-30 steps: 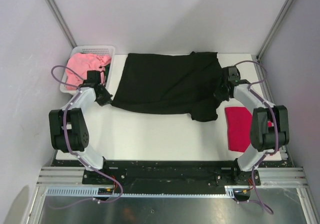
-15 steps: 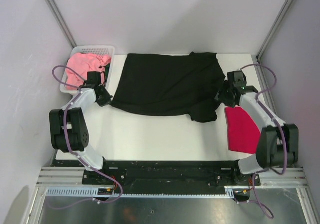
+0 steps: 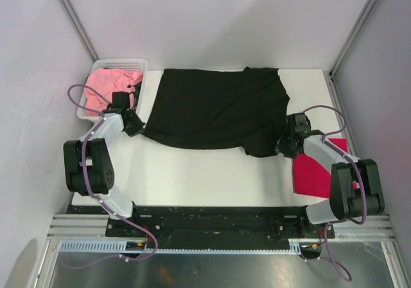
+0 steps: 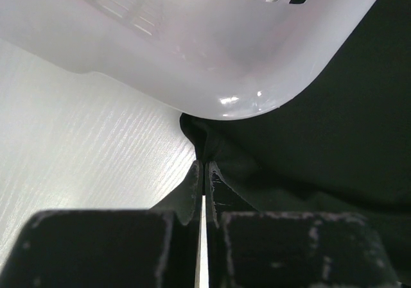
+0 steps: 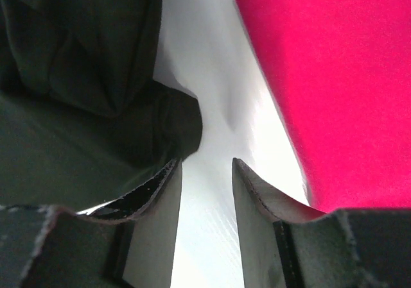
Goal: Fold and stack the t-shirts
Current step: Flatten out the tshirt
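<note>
At far left, a white mesh basket [image 3: 137,64] sits in the table's back left corner holding one salmon pink t-shirt [image 3: 104,86] and a dark cloth, crumpled inside it. Just beside the basket's near right corner, the left arm, folded up at its elbow along the table's left edge, reaches forward and inward with its wrist low over the white table [image 3: 205,172]. The left gripper [image 3: 136,127] has its jaws pressed together at the left corner of the black t-shirt [image 3: 212,108], and the wrist view shows a ridge of dark cloth running straight into the fingertips, under the basket's rounded wall. The black t-shirt lies spread flat across the back half of the table, plain side up, its near right corner hanging lower than the rest of the hem. The right arm, bent at its elbow over the table's right edge, stretches inward across the crimson red t-shirt [image 3: 309,172], which lies folded flat by that edge. The right gripper [image 5: 205,172] hangs low with its jaws partly spread and only bare table between them: the black t-shirt's bunched corner lies just outside one finger, the red cloth's edge just outside the other. In all: three t-shirts, one dark cloth, one basket, two arms.
</note>
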`<state>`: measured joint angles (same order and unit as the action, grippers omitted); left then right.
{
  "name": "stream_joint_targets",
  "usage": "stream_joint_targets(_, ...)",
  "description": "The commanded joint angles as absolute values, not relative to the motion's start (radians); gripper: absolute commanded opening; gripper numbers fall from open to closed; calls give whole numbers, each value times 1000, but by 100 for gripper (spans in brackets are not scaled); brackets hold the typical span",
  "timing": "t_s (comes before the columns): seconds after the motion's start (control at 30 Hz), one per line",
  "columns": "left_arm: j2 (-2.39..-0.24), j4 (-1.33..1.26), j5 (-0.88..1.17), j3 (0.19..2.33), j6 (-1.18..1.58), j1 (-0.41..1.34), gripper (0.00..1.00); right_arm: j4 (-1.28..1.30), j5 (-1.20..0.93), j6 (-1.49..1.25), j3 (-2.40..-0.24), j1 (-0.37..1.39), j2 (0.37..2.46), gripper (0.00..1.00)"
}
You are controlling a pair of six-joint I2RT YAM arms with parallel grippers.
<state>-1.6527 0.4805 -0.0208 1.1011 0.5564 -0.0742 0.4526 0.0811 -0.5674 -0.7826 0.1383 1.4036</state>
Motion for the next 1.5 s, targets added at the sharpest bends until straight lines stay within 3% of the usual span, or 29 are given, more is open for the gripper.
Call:
stream_joint_targets(0.0,-1616,455,-10,1100,532,-69,0,340,80,-559,-811,159,1465,43)
stream_joint_targets(0.2,-1616,455,-8,1104,531,-68,0,348,128,-550,-884,197,1556,49)
stream_joint_targets(0.33,-1612,453,-8,1103,532,-69,0,378,193,-544,-934,215,1621,46)
stream_joint_targets(0.4,-1609,454,-8,1102,534,-68,0,390,218,-544,-946,218,1643,38)
stream_joint_targets(0.57,-1585,454,12,1094,540,-68,0,454,239,-554,-959,232,1648,6)
stream_joint_targets(0.67,-1543,455,17,1080,543,-68,0,555,208,-567,-963,242,1552,1)
stream_joint_targets(1.1,-1380,459,-51,947,567,-69,0,1008,-84,-818,-821,367,941,1)
stream_joint_targets(1.3,-1358,480,-113,916,556,-68,0,1093,-153,-903,-778,403,794,1)
stream_joint_targets(1.47,-1365,490,-131,919,554,-70,0,1059,-188,-895,-772,417,804,10)
